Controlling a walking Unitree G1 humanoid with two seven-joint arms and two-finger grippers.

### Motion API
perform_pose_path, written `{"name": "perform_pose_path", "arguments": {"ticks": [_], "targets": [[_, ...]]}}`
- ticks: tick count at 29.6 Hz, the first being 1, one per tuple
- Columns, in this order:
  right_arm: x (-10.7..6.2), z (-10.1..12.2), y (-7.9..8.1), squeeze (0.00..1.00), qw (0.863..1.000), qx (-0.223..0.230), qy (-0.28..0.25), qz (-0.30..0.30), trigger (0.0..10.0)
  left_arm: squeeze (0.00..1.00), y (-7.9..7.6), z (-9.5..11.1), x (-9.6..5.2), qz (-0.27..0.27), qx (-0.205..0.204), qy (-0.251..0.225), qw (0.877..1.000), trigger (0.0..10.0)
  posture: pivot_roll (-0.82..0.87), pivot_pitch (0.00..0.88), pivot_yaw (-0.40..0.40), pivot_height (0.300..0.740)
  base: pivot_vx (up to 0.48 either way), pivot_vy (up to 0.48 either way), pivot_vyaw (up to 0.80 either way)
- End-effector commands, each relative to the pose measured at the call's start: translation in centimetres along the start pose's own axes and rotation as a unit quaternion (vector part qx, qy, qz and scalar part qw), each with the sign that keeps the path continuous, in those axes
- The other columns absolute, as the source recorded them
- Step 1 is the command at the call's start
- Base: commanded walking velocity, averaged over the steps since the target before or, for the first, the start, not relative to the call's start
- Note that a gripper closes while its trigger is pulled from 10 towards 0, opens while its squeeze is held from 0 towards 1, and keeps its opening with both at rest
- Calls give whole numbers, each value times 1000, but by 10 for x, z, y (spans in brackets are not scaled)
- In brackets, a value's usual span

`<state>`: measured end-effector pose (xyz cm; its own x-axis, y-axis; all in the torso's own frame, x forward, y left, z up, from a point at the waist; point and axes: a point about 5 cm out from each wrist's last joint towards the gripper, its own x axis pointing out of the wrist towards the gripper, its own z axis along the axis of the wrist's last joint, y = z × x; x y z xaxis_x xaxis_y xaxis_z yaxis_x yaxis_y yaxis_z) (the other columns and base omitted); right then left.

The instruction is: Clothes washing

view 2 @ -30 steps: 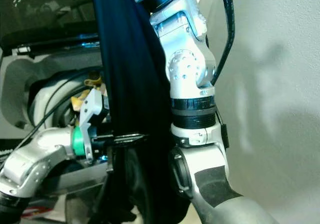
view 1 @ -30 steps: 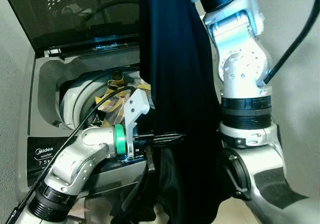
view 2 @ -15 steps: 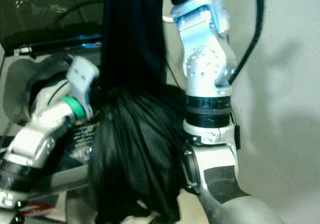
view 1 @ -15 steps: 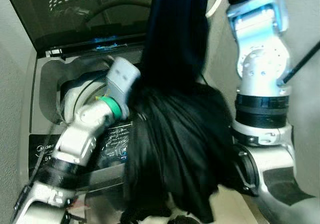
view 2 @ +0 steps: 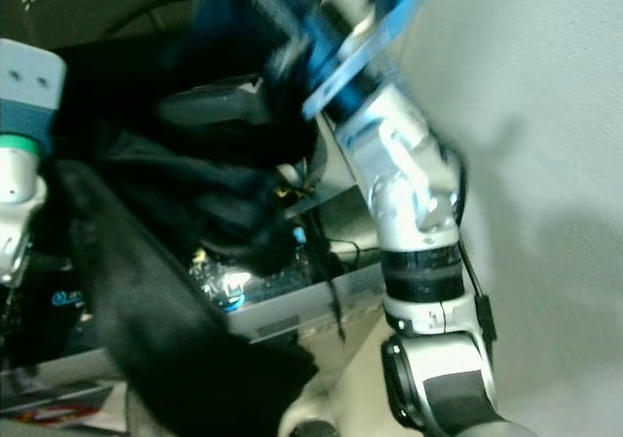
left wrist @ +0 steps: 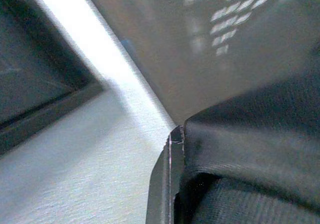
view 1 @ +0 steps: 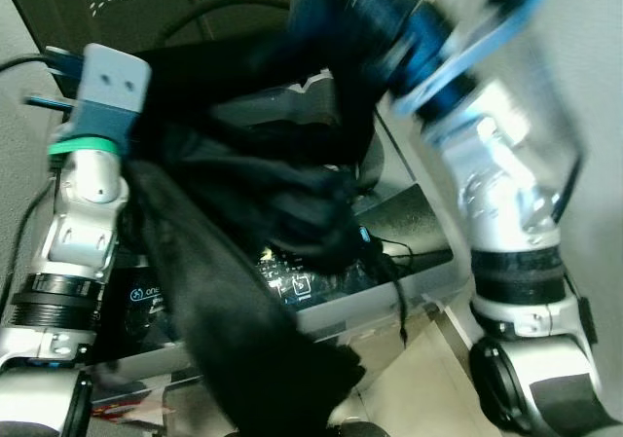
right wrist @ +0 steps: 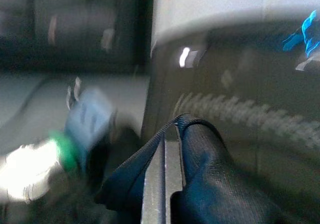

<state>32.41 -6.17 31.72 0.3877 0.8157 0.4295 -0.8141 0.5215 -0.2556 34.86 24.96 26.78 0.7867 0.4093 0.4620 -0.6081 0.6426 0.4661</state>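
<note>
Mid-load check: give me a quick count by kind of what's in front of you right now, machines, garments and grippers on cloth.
Washing machine: 1
Dark garment: 1, draped over the machine front
Grippers on the garment: 2, left gripper and right gripper
Total: 4

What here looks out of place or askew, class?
A tail of the black garment held by the left gripper and right gripper dangles over the washing machine's front edge, outside the tub.
</note>
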Motion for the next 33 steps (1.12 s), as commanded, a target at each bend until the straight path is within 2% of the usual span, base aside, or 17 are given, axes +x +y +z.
{"name": "perform_pose_path", "arguments": {"ticks": [1, 2, 4, 6, 8, 10, 11, 12, 13, 15, 16, 19, 22, 25, 26, 27, 33], "targets": [[0, -26, 10, 0, 994, -72, 72, 26, 10000, 0, 5, -11, -1, 40, 34, 14, 999, 10000, -60, 0, 55, 740, 0, 0, 0], [-3, -46, 20, 0, 987, -102, 112, 50, 10000, 0, 3, -15, -2, 43, 45, 14, 998, 10000, -57, 0, 54, 740, 0, 0, 0], [-3, -46, 20, 0, 987, -102, 112, 50, 10000, 0, 3, -15, -2, 43, 45, 14, 998, 10000, -57, 0, 54, 740, 0, 0, 0], [-1, -56, 38, 0, 986, -87, 114, 84, 10000, 0, -18, -16, -9, -22, 31, 9, 999, 10000, -51, 0, 51, 740, 0, 0, 0], [-1, -56, 38, 0, 986, -87, 114, 84, 10000, 0, -18, -16, -9, -22, 31, 9, 999, 10000, -51, 0, 51, 740, 0, 0, 0], [0, -54, 42, 0, 987, -76, 105, 91, 10000, 0, -28, -15, -13, -59, 22, 4, 998, 10000, -51, 0, 51, 740, 0, 0, 0], [0, -53, 44, 0, 988, -72, 103, 93, 10000, 0, -46, -3, -24, -139, -16, -20, 990, 10000, -56, 0, 53, 740, 0, 0, 0], [-1, -54, 44, 0, 988, -70, 103, 92, 10000, 322, -59, 11, -36, -212, -38, -59, 975, 10000, -54, 0, 51, 740, 0, 0, 0], [-1, -54, 44, 0, 988, -70, 103, 92, 10000, 322, -59, 11, -36, -212, -38, -59, 975, 10000, -54, 0, 51, 740, 0, 0, 0], [-2, -54, 44, 0, 988, -68, 103, 91, 10000, 322, -65, 22, -45, -256, -51, -86, 962, 10000, -54, 0, 51, 740, 0, 0, 0], [-4, -53, 43, 1000, 989, -53, 101, 90, 10000, 1000, -69, 32, -54, -300, -69, -109, 945, 10000, -52, 0, 52, 740, 0, 0, 0], [-14, -47, 43, 1000, 990, 8, 83, 111, 10000, 1000, -66, 45, -69, -353, -95, -135, 921, 10000, -46, 0, 52, 740, 0, 0, 0], [-14, -47, 43, 1000, 990, 8, 83, 111, 10000, 1000, -66, 45, -69, -353, -95, -135, 921, 10000, -46, 0, 52, 740, 0, 0, 0], [-27, -46, 46, 1000, 983, 26, 98, 152, 10000, 1000, -61, 49, -77, -379, -107, -145, 908, 10000, -45, 0, 57, 740, 0, 0, 0], [-35, -48, 47, 894, 978, 22, 118, 171, 10000, 1000, -55, 51, -81, -389, -115, -157, 901, 10000, -42, 0, 57, 740, 0, 0, 0], [-43, -52, 46, 0, 973, 11, 141, 184, 10000, 1000, -50, 53, -84, -391, -115, -172, 897, 10000, -40, 0, 57, 740, 0, 0, 0], [-55, -57, 44, 0, 965, -3, 179, 194, 10000, 1000, -40, 55, -91, -398, -100, -201, 890, 10000, -33, 0, 59, 740, 0, 0, 0]]}}
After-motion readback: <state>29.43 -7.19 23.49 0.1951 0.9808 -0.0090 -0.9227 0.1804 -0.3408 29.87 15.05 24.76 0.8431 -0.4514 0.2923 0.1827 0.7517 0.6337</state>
